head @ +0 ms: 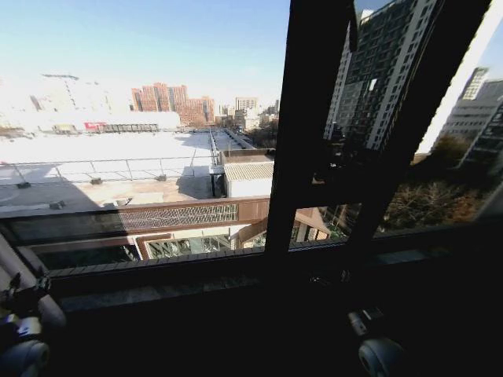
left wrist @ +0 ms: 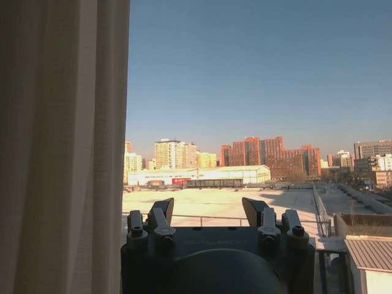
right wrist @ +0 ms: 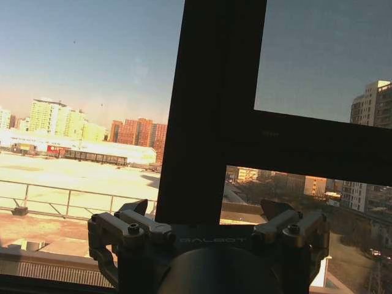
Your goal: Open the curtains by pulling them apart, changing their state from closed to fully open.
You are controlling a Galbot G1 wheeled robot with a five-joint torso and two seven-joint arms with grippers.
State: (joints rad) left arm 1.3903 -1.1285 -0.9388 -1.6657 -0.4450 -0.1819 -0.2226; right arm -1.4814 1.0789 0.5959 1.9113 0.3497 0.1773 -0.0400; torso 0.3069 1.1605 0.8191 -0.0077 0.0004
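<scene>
A sheer cream curtain (left wrist: 61,147) hangs in vertical folds along one side of the left wrist view, drawn off the glass, with open sky and city beside it. My left gripper (left wrist: 208,208) is open next to the curtain's edge, apart from the fabric, with nothing between its fingers (left wrist: 162,211). My right gripper (right wrist: 208,211) is open too, facing the bare window with nothing in it. In the head view the left arm (head: 23,330) sits low at the left and the right arm (head: 377,349) low at the right, both below the sill.
A dark window post (head: 306,126) runs top to bottom right of centre, with a slanted dark bar (head: 416,118) beside it. The post and a crossbar (right wrist: 214,110) stand just beyond the right gripper. A dark sill (head: 196,283) runs below the glass.
</scene>
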